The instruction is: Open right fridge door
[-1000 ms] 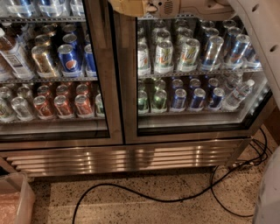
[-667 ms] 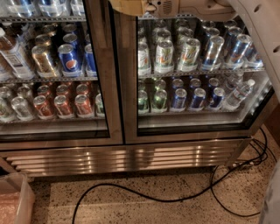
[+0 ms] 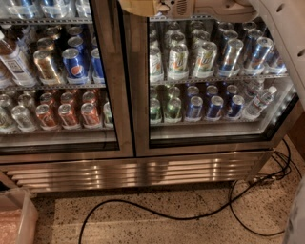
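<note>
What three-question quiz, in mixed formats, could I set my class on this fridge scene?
1. True or false: a black cable lies on the floor in front of the fridge.
2. Where is the gripper? A) down by the grille B) at the top edge, near the seam between the doors C) inside, among the cans.
3. Fill in: the blue Pepsi can stands behind the ____ door.
Key: 1 true; 2 B; 3 left.
</note>
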You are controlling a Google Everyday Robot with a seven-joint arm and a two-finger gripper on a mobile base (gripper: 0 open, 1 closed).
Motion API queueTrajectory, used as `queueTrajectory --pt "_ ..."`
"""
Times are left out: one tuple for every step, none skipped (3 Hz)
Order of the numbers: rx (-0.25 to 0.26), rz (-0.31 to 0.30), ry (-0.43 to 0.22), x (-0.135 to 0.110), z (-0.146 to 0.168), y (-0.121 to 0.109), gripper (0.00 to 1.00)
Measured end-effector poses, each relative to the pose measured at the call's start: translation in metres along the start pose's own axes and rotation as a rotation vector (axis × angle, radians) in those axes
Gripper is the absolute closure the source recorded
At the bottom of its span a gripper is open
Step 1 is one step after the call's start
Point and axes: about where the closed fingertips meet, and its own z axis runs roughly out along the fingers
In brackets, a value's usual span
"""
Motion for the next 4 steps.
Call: queueTrajectory --pt "0.000 0.000 0.000 0.0008 -0.0005 -0.0021 1.00" --pt "0.004 0.004 0.003 -0.0013 -0.0007 -0.0006 1.00" --pt "0.004 0.004 0.003 -0.0005 -0.0012 -0.0026 1.00" --pt "0.008 0.009 0.006 -0.0024 -0.0014 -0.0012 1.00"
